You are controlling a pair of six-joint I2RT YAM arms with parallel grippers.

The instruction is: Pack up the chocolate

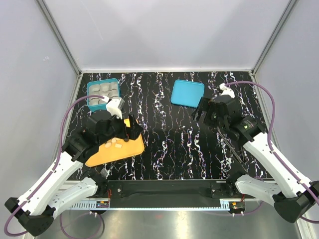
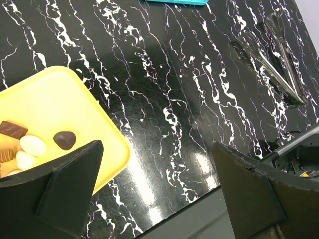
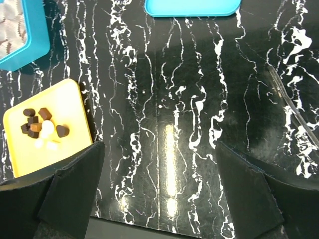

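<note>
The chocolate, several tiny dark brown and cream-white pieces, lies on the orange tray at the table's front left. It shows in the left wrist view as several dark, brown and white pieces on the tray, and in the top view. My left gripper is open and empty, held above the tray's right edge. My right gripper is open and empty above the table's middle right. The teal box with pale compartments stands at the back left.
The flat teal lid lies at the back centre and also shows in the right wrist view. Clear plastic tongs lie on the black marbled table at the right. Grey walls enclose the table on three sides.
</note>
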